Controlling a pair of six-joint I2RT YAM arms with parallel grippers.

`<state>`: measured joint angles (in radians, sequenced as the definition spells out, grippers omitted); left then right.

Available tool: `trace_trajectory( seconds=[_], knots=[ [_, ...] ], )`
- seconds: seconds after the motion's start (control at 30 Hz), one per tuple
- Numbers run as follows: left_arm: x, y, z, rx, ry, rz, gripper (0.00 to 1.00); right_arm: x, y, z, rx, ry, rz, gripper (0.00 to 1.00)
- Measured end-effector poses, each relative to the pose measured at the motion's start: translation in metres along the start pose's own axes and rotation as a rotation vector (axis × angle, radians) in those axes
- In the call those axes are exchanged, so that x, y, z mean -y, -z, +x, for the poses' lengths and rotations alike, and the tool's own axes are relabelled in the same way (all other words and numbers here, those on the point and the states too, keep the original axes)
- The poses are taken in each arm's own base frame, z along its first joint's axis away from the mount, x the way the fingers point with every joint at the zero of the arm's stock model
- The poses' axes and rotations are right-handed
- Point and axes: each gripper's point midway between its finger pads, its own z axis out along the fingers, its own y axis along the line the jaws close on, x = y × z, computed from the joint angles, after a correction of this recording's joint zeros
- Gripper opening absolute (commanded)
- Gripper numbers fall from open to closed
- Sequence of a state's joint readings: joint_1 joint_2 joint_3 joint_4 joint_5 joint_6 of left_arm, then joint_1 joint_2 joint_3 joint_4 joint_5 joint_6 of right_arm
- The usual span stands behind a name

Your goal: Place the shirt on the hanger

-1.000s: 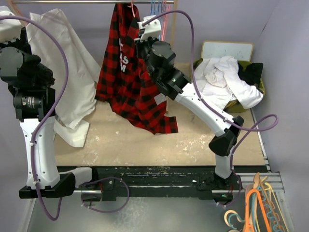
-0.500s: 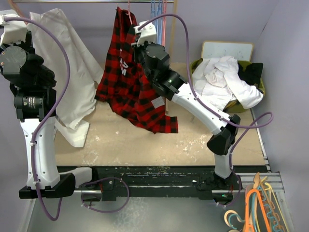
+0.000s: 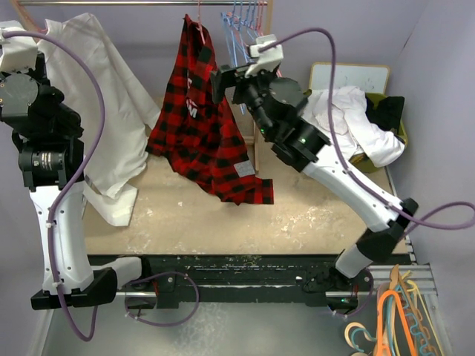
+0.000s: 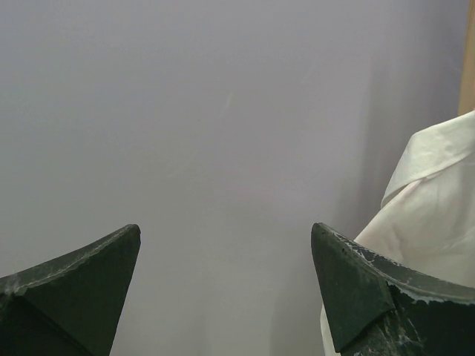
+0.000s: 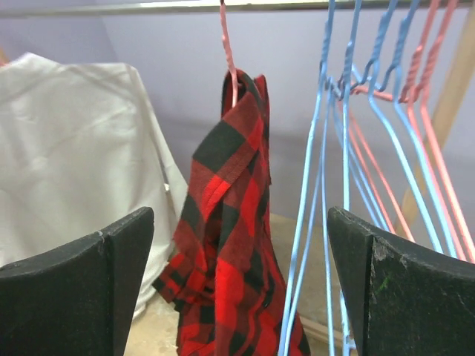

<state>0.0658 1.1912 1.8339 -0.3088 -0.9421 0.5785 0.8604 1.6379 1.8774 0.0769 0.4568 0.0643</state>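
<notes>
The red-and-black plaid shirt [image 3: 199, 126] [image 5: 234, 245] hangs from the rail on the thin pink hanger [image 5: 228, 55], whose hook [image 3: 199, 15] goes over the rail; its hem trails onto the table. My right gripper [image 3: 220, 80] [image 5: 241, 256] stands open just right of the shirt, a short way back from it, with nothing between its fingers. Raised at the far left, my left gripper [image 4: 226, 252] is open too and faces a bare wall, empty.
A large white garment [image 3: 96, 111] hangs at the left of the rail [image 3: 133, 3]. Light blue hangers [image 5: 334, 185] and pink ones [image 5: 430, 148] hang right of the shirt. A green bin [image 3: 393, 119] of white clothes stands back right. Orange and blue hangers [image 3: 393, 319] lie at the near right.
My right gripper has opened, let go of the shirt and drawn back to the right. The shirt now hangs freely from the rail. The left arm has barely moved.
</notes>
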Motion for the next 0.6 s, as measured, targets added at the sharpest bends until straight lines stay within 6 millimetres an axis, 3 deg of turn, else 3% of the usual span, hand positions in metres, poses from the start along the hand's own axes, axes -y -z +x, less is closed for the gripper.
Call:
trace_trajectory(
  seconds=[0.13, 0.3, 0.6],
  knots=[
    [-0.002, 0.000, 0.005, -0.012, 0.001, 0.007, 0.99, 0.006, 0.030, -0.024, 0.060, -0.043, -0.044, 1.00],
    [0.003, 0.001, 0.013, -0.028, -0.011, 0.046, 0.99, 0.010, 0.048, -0.027, 0.082, -0.060, -0.068, 1.00],
    [0.027, 0.009, 0.030, -0.070, -0.053, 0.237, 0.99, 0.017, 0.073, 0.027, -0.013, -0.020, -0.100, 1.00]
  ],
)
